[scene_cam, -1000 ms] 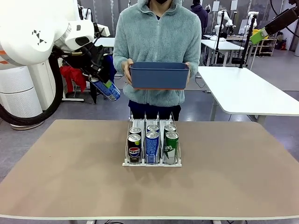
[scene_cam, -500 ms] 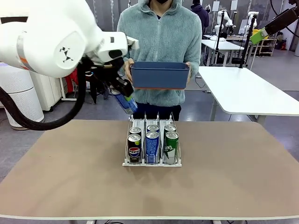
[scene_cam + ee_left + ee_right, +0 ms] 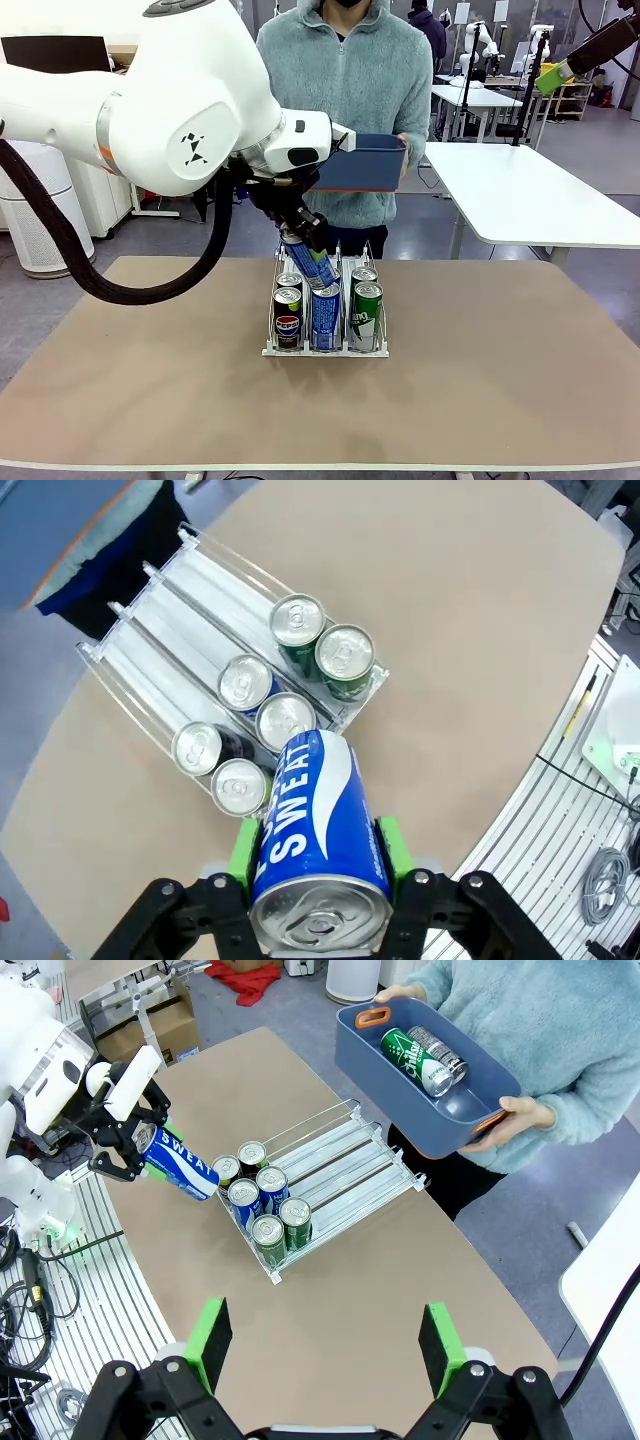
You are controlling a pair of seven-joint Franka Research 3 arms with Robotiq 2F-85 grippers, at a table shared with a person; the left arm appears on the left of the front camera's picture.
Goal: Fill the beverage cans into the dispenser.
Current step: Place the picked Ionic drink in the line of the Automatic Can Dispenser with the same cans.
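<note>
The dispenser (image 3: 325, 351) stands mid-table with two black cans (image 3: 287, 322), two blue cans (image 3: 326, 315) and two green cans (image 3: 367, 315) at its front. My left gripper (image 3: 308, 250) is shut on a blue can (image 3: 310, 264), held tilted just above the front of the rack. In the left wrist view the blue can (image 3: 315, 820) sits between my green pads (image 3: 240, 852), over the dispenser (image 3: 170, 610). In the right wrist view my right gripper (image 3: 325, 1345) is open and empty, high to the right of the dispenser (image 3: 350, 1155).
A person at the far side holds a dark blue bin (image 3: 385, 1095) in both hands; a green can (image 3: 405, 1052) and a silver can (image 3: 437, 1055) lie in it. The bin (image 3: 370, 165) hangs behind my left arm. Bare tabletop surrounds the rack.
My left arm has swung from the left side to the middle, carrying the blue can down to just above the dispenser. The bin and the racked cans stay put.
</note>
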